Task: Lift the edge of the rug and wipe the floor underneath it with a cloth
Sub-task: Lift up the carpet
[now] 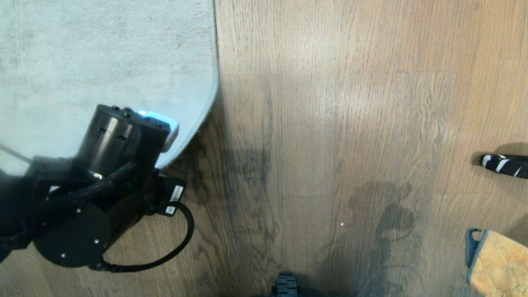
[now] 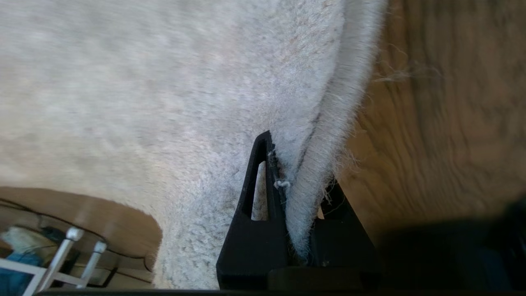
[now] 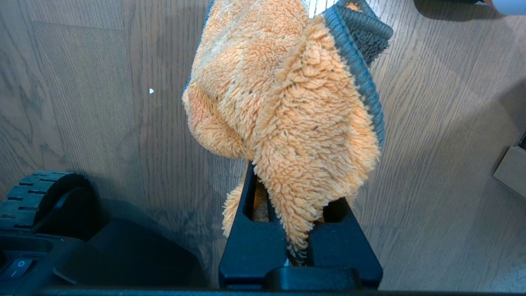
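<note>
Lifting step in hand, by the look of it: left gripper (image 2: 298, 181) pinching the rug edge (image 2: 324, 123) between its fingers (image 2: 263, 181), pile bunched in the jaws, corner raised off the floor (image 1: 371, 123) and curling at the head view's left. Right gripper (image 3: 300, 230) low at the right, clamped on the cloth (image 3: 287, 102), orange fleece with a dark trim, hanging above bare planks and well apart from the rug. Wiping not yet begun. Next, probably: hold the edge high enough to open a gap, then bring the cloth across and under without letting the pile slip. Counted: one rug, one cloth, two grippers, one striped object (image 1: 505, 164) at the far right, one white speck (image 1: 342, 224) on the floor.
</note>
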{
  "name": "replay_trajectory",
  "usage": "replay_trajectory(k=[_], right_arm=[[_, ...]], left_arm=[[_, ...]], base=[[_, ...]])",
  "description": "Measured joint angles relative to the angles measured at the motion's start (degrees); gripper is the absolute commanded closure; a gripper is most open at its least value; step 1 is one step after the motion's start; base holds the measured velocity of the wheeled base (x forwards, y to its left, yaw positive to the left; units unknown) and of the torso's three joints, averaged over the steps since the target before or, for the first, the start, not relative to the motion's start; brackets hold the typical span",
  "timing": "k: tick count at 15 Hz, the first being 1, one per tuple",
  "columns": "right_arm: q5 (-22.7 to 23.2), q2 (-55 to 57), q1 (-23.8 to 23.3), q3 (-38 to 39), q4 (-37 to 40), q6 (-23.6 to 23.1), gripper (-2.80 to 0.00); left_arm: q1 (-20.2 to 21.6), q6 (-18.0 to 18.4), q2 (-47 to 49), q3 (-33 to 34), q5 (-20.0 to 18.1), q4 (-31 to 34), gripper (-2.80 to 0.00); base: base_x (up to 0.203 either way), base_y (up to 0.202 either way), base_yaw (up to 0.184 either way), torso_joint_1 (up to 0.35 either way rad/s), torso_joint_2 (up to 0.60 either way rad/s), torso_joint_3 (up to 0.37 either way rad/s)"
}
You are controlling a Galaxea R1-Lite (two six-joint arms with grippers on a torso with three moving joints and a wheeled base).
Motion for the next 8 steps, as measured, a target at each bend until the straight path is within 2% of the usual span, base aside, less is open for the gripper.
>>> replay_trajectory(k=[3, 5, 8], right_arm=[[0.0, 0.0, 0.0, 0.0, 0.0, 0.0, 0.0], [0.0, 0.0, 0.0, 0.0, 0.0, 0.0, 0.0], [0.0, 0.0, 0.0, 0.0, 0.0, 0.0, 0.0]], left_arm=[[0.0, -3.1, -1.4, -1.0, -6.1, 7.4, 0.0], [-0.1, -3.2, -2.0, -1.2, -6.3, 8.7, 0.0], [0.5, -3.2, -4.2, -2.7, -6.6, 15.3, 0.0]], base=[[0.0, 0.0, 0.0, 0.0, 0.0, 0.0], [0.0, 0.0, 0.0, 0.0, 0.0, 0.0], [0.0, 0.0, 0.0, 0.0, 0.0, 0.0]])
